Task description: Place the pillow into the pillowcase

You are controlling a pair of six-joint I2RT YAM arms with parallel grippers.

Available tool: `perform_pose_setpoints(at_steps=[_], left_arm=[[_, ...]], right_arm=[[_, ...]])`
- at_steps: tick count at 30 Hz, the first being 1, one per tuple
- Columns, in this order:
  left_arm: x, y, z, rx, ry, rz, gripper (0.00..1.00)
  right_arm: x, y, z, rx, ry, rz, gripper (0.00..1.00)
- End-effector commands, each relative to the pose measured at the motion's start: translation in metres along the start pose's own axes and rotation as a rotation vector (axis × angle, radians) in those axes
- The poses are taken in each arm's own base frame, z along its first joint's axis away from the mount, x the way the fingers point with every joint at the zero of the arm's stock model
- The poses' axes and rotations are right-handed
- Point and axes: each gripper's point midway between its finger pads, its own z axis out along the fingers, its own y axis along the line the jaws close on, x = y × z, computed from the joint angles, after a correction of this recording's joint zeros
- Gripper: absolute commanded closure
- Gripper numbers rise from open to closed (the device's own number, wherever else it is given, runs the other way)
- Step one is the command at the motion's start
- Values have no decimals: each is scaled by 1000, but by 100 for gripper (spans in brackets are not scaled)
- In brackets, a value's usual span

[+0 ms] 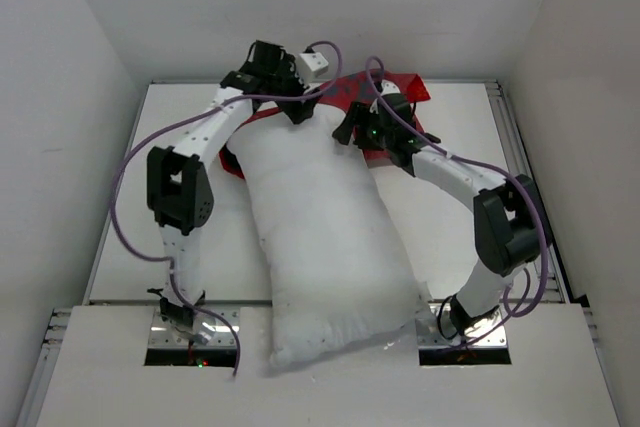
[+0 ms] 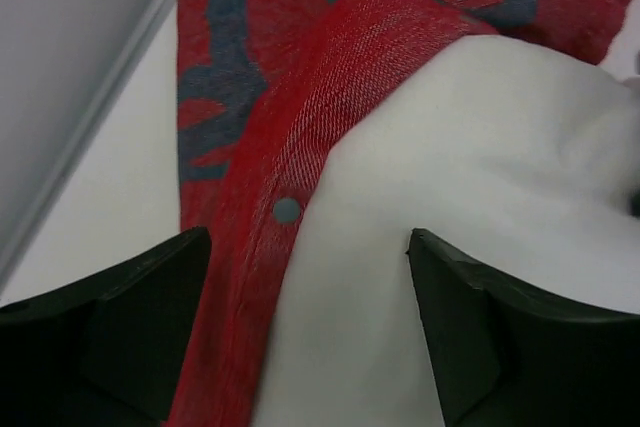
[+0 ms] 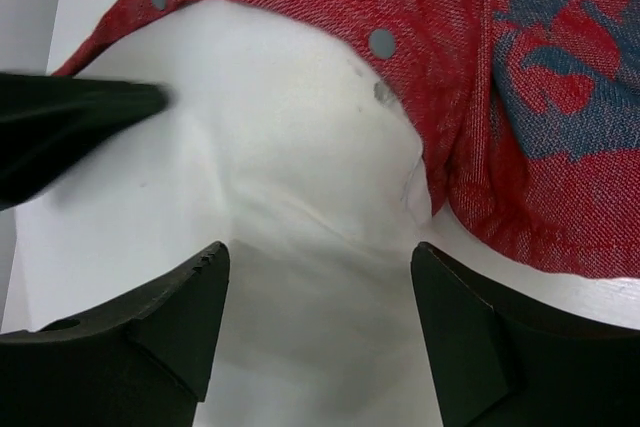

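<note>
Near end of the large plump rectangular white fabric pillow [image 1: 330,237] is seen at the near edge of the flat white table [image 1: 445,232], between the two arm bases, fully bare. Most of its length is uncovered and is laid slightly slanted toward the far side. Only the far end is tucked into the mouth of the bright red printed fabric pillowcase [image 1: 408,85], which is bunched at the far side of the table, under and beyond both wrists.

Left gripper [image 2: 308,237]: released, fingers spread wide over the pillow's far left corner. The red hem [image 2: 250,277] with a round grey snap stud [image 2: 287,210] is seen between the fingers, lapped over the white fabric. Nothing is pinched.

Right gripper [image 3: 320,247]: also released, spread over bare pillow just short of the hem. Nothing is held. Two more studs are seen along the hem in that view.

Step judged: the case is being worked down over the pillow, early stage, with a fresh grip on the hem due. For the next move, the hem is best pinched on each side and drawn toward the near edge, both sides evenly, so the pillow is not dragged and the mouth is not twisted. Whether the case's lower layer lies under the pillow cannot be told.
</note>
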Motion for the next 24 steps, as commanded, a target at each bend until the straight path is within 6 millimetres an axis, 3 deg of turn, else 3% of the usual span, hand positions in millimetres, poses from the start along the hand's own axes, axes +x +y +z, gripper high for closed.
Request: perform_pose_setpoints(at_steps=[1,4,5,7,8,10,11,13,16,20,23,24], left_arm=[[-46,38,12,-130,-156,-41,18],[-45,38,26,-77,-191,-99,11],[-32,36,40,-57,-169,-127,11],[-21,32,47,-8,-156,-159,16],[-14,26,52,30,-148,-173,35],[-7,13,50,132,-162,-207,57],[-9,8,47,166,-175,-216,82],[-9,-3,41,228,-191,-237,99],[-22,-6,23,238,-220,-220,100],[-44,-2,2,233,-260,-209,100],[-63,-1,-14,240,-291,-188,100],[-71,-2,-19,246,-306,-170,100]], right_arm=[[-8,11,-14,-47,-14,-35,28],[0,9,-14,-44,7,-30,28],[1,8,-14,-43,8,-20,29],[6,6,-14,-40,17,-15,29],[8,5,-13,-38,18,-11,29],[12,5,-12,-44,27,-8,29],[13,5,-11,-45,31,-4,28],[17,3,-9,-40,43,6,27],[20,1,-3,-39,51,20,26],[18,13,5,-88,66,30,33],[12,21,6,-116,60,33,53],[12,24,7,-129,59,36,67]])
